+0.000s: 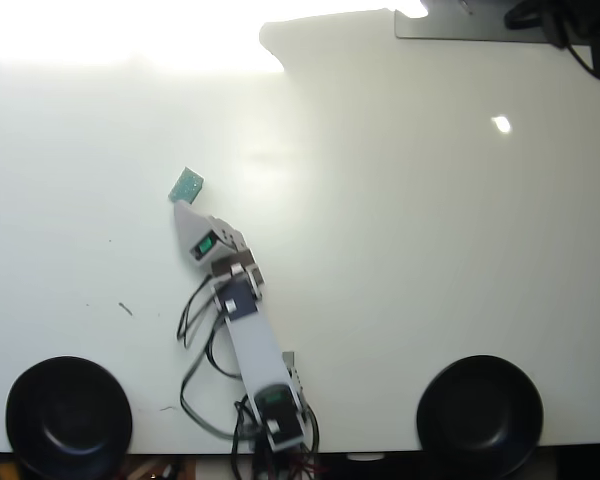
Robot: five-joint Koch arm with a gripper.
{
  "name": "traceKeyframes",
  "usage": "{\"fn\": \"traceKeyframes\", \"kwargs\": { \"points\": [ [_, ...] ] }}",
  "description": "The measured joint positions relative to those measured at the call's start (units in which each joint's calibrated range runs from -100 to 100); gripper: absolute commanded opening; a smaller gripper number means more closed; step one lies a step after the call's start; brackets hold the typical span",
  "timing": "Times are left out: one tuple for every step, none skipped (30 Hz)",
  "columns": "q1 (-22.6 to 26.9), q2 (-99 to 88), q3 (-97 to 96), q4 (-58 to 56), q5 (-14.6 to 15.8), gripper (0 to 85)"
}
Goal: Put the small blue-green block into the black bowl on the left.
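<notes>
The hand (pixel 183 207) sits just below the small blue-green block (pixel 188 183), well above the left black bowl (pixel 68 415).
</notes>
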Motion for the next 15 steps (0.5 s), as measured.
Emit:
{"fn": "traceKeyframes", "kwargs": {
  "points": [
    [0.15,2.78,1.66,-0.82,-0.15,46.5],
    [0.39,5.56,3.32,-1.56,-0.29,46.7],
    [0.63,8.33,5.45,-2.39,-0.29,46.8],
    [0.88,10.86,7.66,-3.29,-0.34,46.7],
    [1.17,13.38,9.79,-4.44,-0.34,46.7],
    [1.47,15.28,11.54,-5.18,-0.29,46.8],
    [1.76,17.17,12.83,-5.84,-0.29,46.8],
    [2.05,19.07,13.76,-6.17,-0.24,46.8],
    [2.30,20.96,14.59,-6.17,-0.20,47.2],
    [2.44,22.98,15.70,-6.17,-0.15,48.2],
    [2.49,25.00,17.08,-6.25,-0.10,48.2],
    [2.59,27.02,18.56,-6.17,0.00,48.0],
    [2.64,28.66,19.76,-6.17,-0.05,47.8],
    [2.69,30.18,20.50,-6.25,-0.05,47.8],
    [2.69,31.31,21.51,-6.25,-0.15,47.8]
  ]
}}
